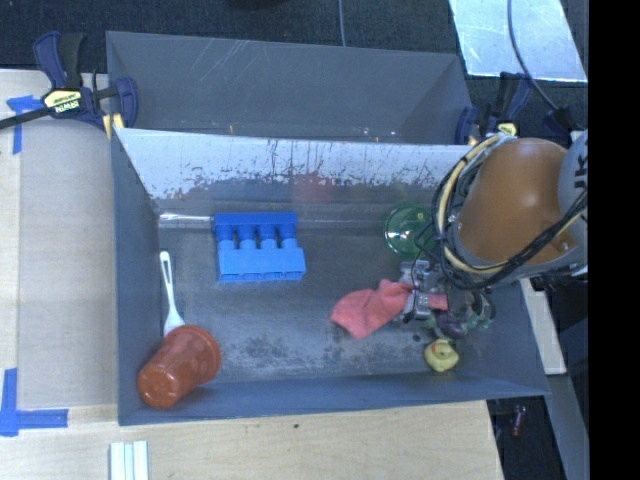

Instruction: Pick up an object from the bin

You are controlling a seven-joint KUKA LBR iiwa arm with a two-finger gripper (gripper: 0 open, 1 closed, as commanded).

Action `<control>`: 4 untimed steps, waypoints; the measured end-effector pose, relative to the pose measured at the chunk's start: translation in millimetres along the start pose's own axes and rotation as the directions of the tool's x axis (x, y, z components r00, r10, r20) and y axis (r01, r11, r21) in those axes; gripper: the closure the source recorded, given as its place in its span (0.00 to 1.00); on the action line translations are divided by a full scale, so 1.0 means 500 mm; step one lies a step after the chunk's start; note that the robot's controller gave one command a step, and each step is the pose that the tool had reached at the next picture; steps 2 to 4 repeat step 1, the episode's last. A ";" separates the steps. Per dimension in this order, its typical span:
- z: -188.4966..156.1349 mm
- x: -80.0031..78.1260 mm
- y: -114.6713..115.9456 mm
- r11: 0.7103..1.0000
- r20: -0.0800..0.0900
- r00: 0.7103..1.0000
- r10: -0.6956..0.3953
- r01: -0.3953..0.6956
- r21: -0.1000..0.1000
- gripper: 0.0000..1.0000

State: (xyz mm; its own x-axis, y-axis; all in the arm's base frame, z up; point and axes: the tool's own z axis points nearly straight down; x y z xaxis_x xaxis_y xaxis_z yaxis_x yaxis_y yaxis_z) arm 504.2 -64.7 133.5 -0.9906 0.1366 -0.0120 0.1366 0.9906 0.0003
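You'll see a rounded, glossy orange-brown cover capping your arm's wrist, right behind the gripper. Yellow, black and white cables loop round the cover's rim on the side nearest the gripper. The gripper itself is a small grey-metal cluster with dark parts.

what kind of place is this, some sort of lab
Probably a robotics lab rigged for bin-picking trials: a grey metal bin holds unrelated odds and ends (a blue block, a pink cloth, an orange cup), and a robot arm's gripper is down in it at the right.
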 end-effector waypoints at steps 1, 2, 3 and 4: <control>-0.152 0.005 0.011 1.000 0.006 1.000 -0.014 0.014 0.002 1.00; -0.152 0.005 0.011 1.000 0.006 1.000 -0.014 0.014 0.002 1.00; -0.152 0.005 0.011 1.000 0.006 1.000 -0.014 0.014 0.002 1.00; -0.152 0.005 0.011 1.000 0.006 1.000 -0.014 0.014 0.002 1.00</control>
